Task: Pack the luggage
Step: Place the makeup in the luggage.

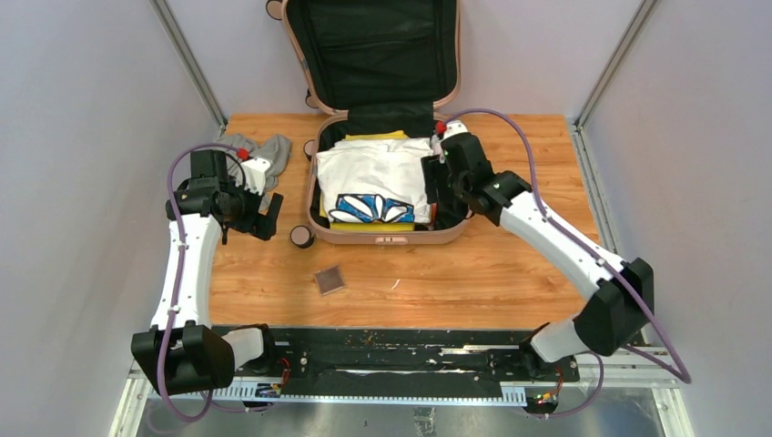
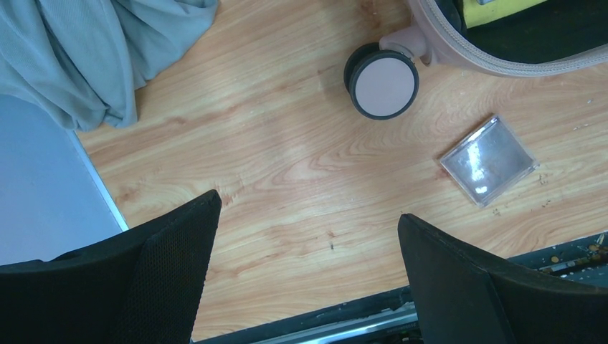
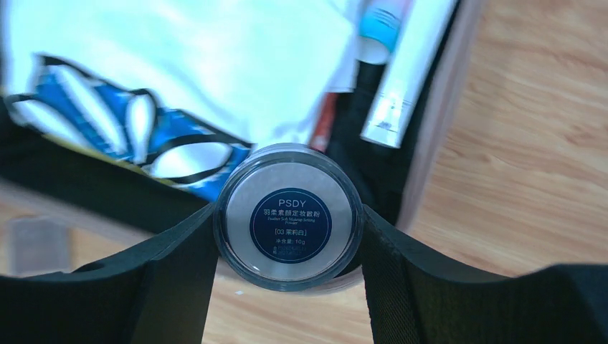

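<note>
The pale pink luggage [image 1: 382,238] lies open on the wooden table, its black-lined lid [image 1: 373,45] standing against the back wall. Inside lies a folded white shirt with a blue print [image 1: 378,173] on something yellow. My right gripper [image 1: 443,187] hangs over the suitcase's right side, shut on a round powder jar [image 3: 290,215] with a dark blue label; the shirt [image 3: 179,72] and a white tube [image 3: 405,79] lie below it. My left gripper [image 1: 267,217] hovers open over bare table [image 2: 308,208], left of the suitcase, holding nothing.
A grey cloth [image 1: 264,150] is bunched at the table's back left, behind the left gripper. A clear square case [image 1: 330,279] lies on the wood in front of the suitcase, near its front-left wheel [image 1: 302,237]. Walls close in both sides.
</note>
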### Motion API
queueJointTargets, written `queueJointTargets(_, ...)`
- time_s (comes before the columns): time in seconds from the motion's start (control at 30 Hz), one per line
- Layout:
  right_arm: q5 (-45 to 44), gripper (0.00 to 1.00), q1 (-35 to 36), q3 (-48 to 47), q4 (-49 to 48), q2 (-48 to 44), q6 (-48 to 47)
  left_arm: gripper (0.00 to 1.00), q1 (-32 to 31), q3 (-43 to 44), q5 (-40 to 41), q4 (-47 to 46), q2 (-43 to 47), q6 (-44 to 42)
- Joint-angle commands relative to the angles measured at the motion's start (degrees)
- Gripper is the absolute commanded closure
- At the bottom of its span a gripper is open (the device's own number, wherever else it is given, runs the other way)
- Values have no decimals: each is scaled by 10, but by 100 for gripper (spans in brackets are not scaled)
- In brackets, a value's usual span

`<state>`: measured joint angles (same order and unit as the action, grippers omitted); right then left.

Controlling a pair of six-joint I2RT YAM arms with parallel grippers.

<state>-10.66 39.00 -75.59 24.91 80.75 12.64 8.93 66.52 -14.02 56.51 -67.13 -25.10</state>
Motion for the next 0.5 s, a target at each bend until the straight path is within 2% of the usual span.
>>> queueJointTargets(0.0,17,72,-66,-11,53,70,-5,0,4,-3,-9,5,9,2)
queueJointTargets(0.17,51,74,-111,-49,52,161,-2,0,4,-7,-2,5,13,-7)
queueJointTargets(0.47,61,73,-126,-112,53,275,1,0,4,-10,4,5,9,-15)
